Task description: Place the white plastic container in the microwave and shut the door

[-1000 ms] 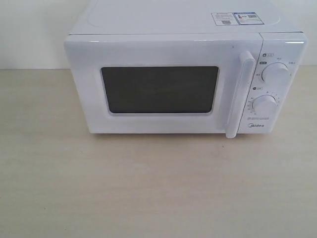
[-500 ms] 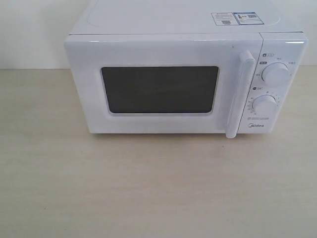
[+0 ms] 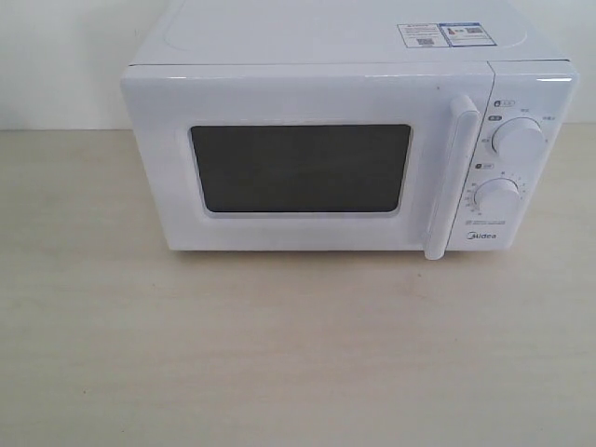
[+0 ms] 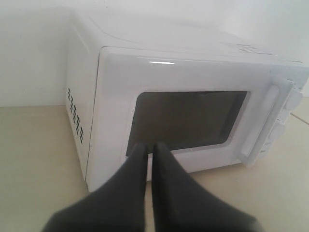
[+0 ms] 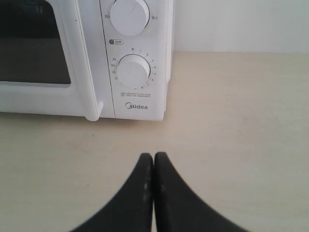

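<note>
door (image 3: 300,169) stays shut; nothing has moved.

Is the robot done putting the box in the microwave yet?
The door of the microwave is shut. In hand: nothing; the left tool and right tool are both closed and empty. The white plastic container shows nowhere, and the dark window hides the inside, so what's left is unclear.
</note>
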`<action>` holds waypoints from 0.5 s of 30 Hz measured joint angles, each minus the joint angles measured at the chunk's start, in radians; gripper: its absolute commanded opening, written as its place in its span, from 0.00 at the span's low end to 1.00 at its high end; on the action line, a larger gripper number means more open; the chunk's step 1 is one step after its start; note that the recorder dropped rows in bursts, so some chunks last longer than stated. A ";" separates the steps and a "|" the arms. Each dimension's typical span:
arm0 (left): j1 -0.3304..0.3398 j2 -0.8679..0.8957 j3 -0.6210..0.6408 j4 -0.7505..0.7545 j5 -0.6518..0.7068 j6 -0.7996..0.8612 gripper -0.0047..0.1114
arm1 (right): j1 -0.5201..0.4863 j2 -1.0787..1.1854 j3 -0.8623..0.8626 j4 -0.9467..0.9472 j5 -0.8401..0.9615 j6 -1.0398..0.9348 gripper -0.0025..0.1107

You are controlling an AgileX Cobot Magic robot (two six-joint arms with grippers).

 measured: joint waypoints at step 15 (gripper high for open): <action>0.000 0.000 0.000 0.000 0.000 0.000 0.08 | -0.021 0.000 0.000 0.000 0.016 0.004 0.02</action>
